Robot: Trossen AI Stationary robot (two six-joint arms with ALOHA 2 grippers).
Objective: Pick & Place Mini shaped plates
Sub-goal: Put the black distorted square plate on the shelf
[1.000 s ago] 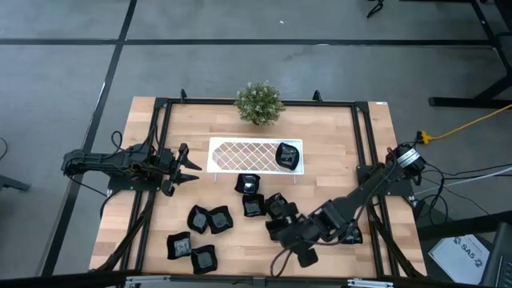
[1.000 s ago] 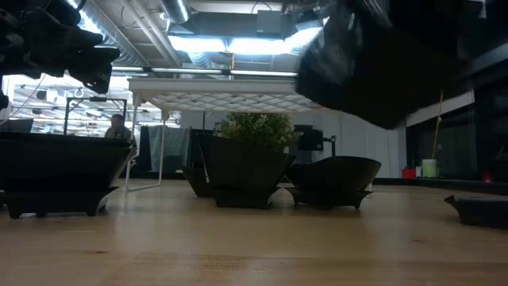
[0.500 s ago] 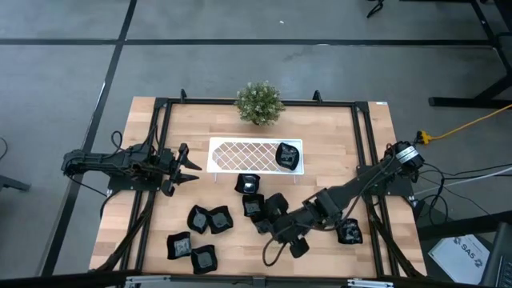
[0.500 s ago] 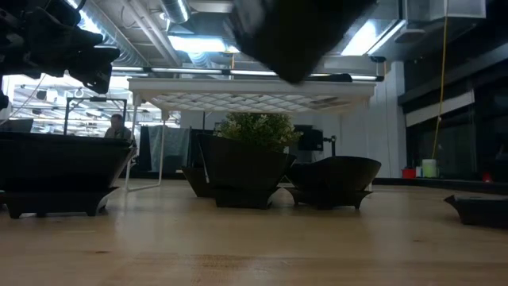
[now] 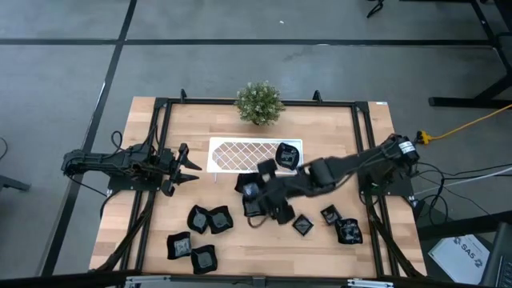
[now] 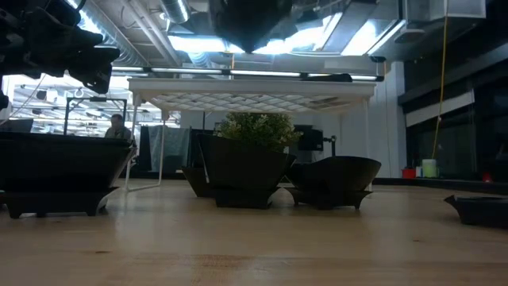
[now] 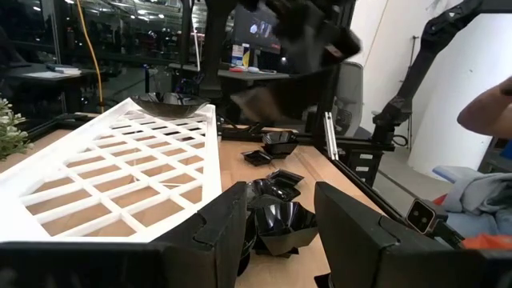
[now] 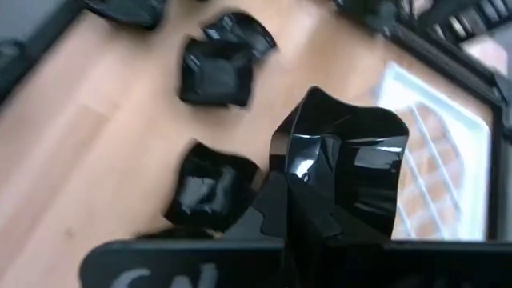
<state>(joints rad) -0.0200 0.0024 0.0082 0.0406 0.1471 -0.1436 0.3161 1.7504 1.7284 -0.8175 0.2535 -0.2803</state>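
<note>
My right gripper (image 5: 270,181) hangs over the table's middle, just near of the white lattice tray (image 5: 240,154), shut on one black glossy mini plate (image 8: 344,156). In the low view it shows as a dark shape (image 6: 248,20) at the top. Another mini plate (image 5: 286,154) sits on the tray's right end. Several more lie on the wood, among them one pair (image 5: 208,218), another (image 5: 190,250), and three at the right (image 5: 328,222). My left gripper (image 5: 190,166) waits open at the table's left, level, pointing at the tray. My right gripper pinches the plate's near rim (image 8: 294,172) between its two shut fingers (image 8: 276,204). It slants down from the table's right side. The plate is lifted clear of the table and tilted, its hollow side facing the wrist camera.
A small green potted plant (image 5: 258,102) stands at the far edge behind the tray. A black metal frame (image 5: 156,120) runs along the table's sides. Two plates (image 5: 251,196) lie right under the right arm. Bare wood lies at the near middle (image 5: 256,248).
My right gripper, shut on the plate, has swung from the near right part of the table toward the far edge and the left. It has risen and rolled as it went, and now hangs next to the tray. The plate has gone with it, clear of the table.
</note>
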